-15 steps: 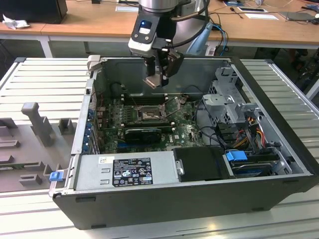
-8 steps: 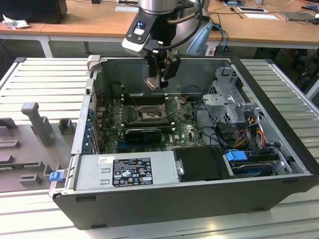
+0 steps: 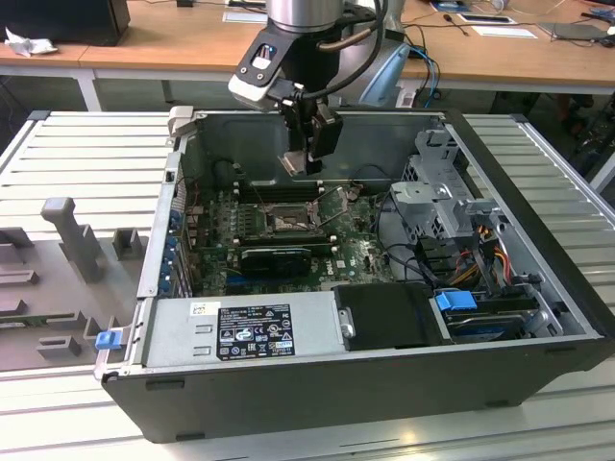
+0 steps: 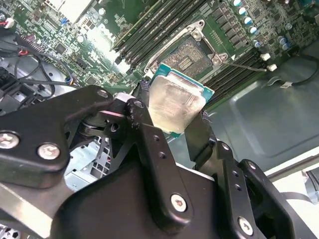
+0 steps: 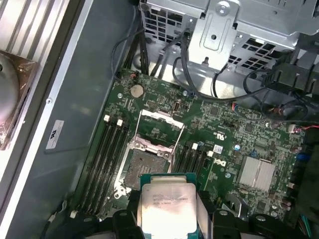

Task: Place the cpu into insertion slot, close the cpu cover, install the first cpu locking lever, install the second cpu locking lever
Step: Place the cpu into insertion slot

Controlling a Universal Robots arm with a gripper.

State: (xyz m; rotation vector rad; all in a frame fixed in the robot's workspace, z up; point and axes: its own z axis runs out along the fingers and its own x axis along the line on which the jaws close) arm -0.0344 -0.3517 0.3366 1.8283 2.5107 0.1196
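My gripper (image 3: 304, 159) hangs inside the open computer case and is shut on the cpu (image 3: 291, 163), a flat square chip with a pale metal face. In both wrist views the black fingers clamp two opposite edges of the cpu (image 4: 174, 102) (image 5: 167, 204). The insertion slot (image 3: 286, 224) (image 4: 187, 55) (image 5: 144, 162) lies below it on the green board, dark in the centre and uncovered. The cpu is above the slot and apart from it. The silvery cpu cover (image 5: 160, 119) stands swung open at the slot's right in the exterior view. A thin wire lever (image 4: 244, 64) sticks out beside the slot.
Long black memory slots (image 5: 107, 154) flank the socket. A black card (image 3: 277, 257) sits in front of it, the power supply (image 3: 240, 331) along the case's near side. A metal drive cage (image 3: 437, 192) and loose cables (image 3: 480, 259) fill the exterior view's right.
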